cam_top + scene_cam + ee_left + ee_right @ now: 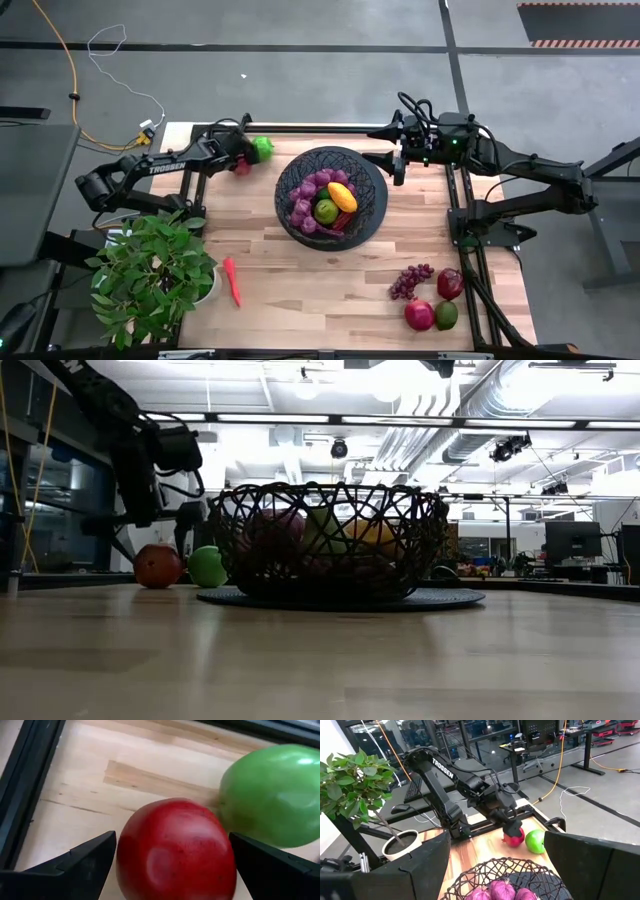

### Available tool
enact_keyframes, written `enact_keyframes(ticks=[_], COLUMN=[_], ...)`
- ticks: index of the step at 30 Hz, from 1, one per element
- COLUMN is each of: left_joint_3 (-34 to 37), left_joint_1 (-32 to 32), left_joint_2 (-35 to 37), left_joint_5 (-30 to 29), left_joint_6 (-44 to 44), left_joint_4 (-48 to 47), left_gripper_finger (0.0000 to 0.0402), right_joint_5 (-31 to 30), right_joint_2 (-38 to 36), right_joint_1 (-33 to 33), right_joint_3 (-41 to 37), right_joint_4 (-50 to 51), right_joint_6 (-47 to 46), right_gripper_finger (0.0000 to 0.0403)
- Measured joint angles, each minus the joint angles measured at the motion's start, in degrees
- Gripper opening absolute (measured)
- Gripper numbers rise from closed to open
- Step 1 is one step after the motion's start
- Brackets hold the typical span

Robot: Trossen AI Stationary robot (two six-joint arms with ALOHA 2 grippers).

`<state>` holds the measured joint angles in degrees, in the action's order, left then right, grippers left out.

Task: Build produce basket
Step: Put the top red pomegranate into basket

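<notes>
From above, left gripper (243, 160) sits at the table's far-left corner over a red round fruit (241, 167), green round fruit (263, 149) just past its tips; right gripper (396, 165) hangs open at the woven black mesh basket (372, 212) rim. Low view: both smooth glossy fruits rest on wood beside the basket. Left wrist: jaws wide, either side of the red fruit, not touching. Right wrist: jaws wide, basket below.

left arm (150, 172) — reaching far, jaws parted | right arm (520, 175) — raised, jaws parted
</notes>
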<state>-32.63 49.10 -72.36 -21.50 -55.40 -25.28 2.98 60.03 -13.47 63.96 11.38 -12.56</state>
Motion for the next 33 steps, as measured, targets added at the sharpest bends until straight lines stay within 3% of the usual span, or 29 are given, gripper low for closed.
enact_keyframes(ticks=[14,23,33], left_joint_3=[2.06,2.06,2.28], left_joint_1=[-0.09,-0.10,0.02], left_joint_2=[0.09,0.83,11.98], left_joint_5=[1.36,3.83,6.46], left_joint_6=[0.50,0.55,2.14], left_joint_4=[1.14,-0.03,-4.13], left_gripper_finger=[0.0371,0.0336,0.0325], right_joint_5=[-0.02,-0.02,-0.02], right_joint_2=[0.00,0.00,0.00], right_joint_1=[0.02,0.00,0.02], right_joint_3=[0.00,0.00,0.00], right_joint_4=[0.00,-0.01,-0.01], right_joint_6=[-0.83,-1.09,-2.62], right_gripper_finger=[0.0305,0.0305,0.0305])
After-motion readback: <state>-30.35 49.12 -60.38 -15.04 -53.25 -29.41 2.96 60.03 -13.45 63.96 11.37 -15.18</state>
